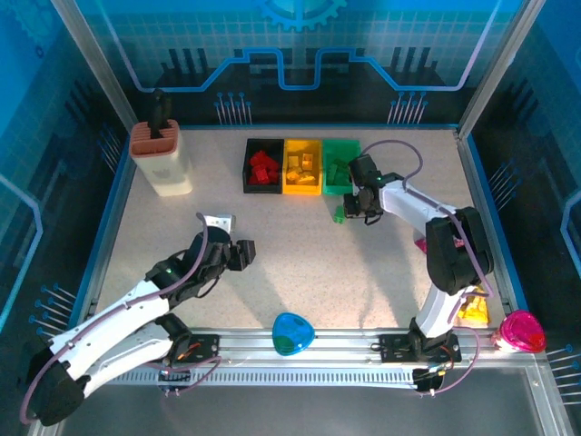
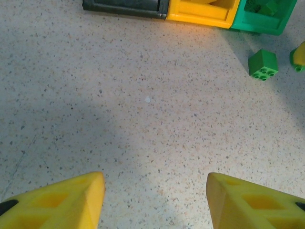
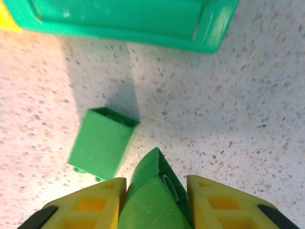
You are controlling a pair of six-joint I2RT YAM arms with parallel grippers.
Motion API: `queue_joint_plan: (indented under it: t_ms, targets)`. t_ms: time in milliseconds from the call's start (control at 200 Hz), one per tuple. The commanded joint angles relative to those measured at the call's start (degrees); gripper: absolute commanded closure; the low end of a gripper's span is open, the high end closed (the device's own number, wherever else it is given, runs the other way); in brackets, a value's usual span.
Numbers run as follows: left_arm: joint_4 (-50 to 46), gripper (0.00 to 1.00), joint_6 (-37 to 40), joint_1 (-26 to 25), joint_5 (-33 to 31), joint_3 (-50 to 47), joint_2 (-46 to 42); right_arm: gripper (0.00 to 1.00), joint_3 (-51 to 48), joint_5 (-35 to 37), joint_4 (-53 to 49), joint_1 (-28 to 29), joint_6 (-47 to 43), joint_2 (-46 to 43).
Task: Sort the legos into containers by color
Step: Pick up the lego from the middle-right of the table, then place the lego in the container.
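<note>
**Right tool pinching a green lego just short of the green bin**

Nearest me, at the front edge of the desk, a blue-green disc lies between the two arm bases. A pink cup sits at the right corner.

Further in, my left tool hangs over bare desk left of centre. Its yellow fingers are spread wide with nothing between them.

Beyond that, on the right side, my right tool is pressed onto a green lego, which is pinched between its two fingers. Just beside it, on its left in the wrist view, a loose green lego lies tipped on its side on the desk. It is close in front of the green bin but not touching it.

At the far side, the three bins stand joined in a row:
- The black bin on the left holds red legos.
- The yellow bin in the middle holds yellow legos.
- The green bin on the right holds green ones, though I cannot count them.

A cream block stands at the far left, well apart from the bins.
</note>
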Motion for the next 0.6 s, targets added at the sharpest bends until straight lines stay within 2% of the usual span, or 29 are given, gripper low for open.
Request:
queue_joint_plan:
  t_ms: [0,295,595]
  targets:
    - [-0.3,0.41,-2.1,-0.8,-0.5,-2.3,-2.1,0.69,6.1,1.0,-3.1,0.5,-1.3,-0.6]
    - [-3.6,0.41,-4.4,-4.5,-2.5,-4.5,-4.0,0.68,35.9,2.2,-15.9,-0.6,-6.6,11.6]
    - [-5.5,0.43,-6.4,-7.5,-5.0,-5.7,-6.7,0.67,58.2,0.1,-23.3,-1.8,-6.7,24.7]
